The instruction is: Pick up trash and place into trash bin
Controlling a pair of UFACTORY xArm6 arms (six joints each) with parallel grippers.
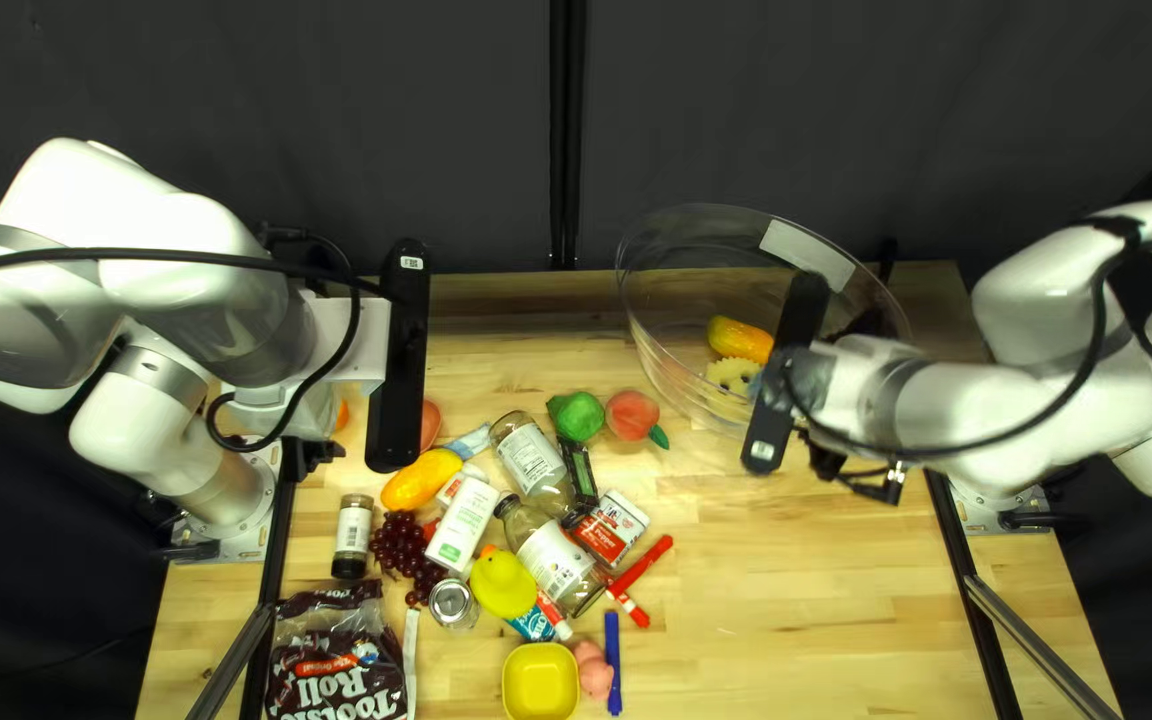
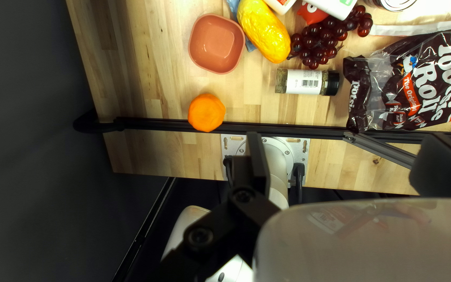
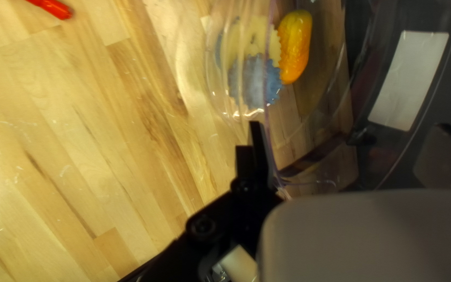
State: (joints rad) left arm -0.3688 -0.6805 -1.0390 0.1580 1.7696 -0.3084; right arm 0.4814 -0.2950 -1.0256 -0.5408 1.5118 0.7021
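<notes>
Wooden table (image 3: 105, 156), clear bowl (image 3: 335, 89), orange gourd (image 3: 295, 44) and pale scalloped disc (image 3: 254, 39) inside

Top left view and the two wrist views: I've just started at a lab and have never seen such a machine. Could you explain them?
The machine is two robot arms, the left arm and right arm, at a wooden table. The top left view looks down at a slant from above the near edge. Each wrist view comes from a camera on that arm's wrist.

On the table lie two label-bearing jars, a toy duck, grapes, a candy bag, a yellow bowl and more. A big clear bowl holds a yellow-orange item and others. I see nothing held by either arm.
</notes>
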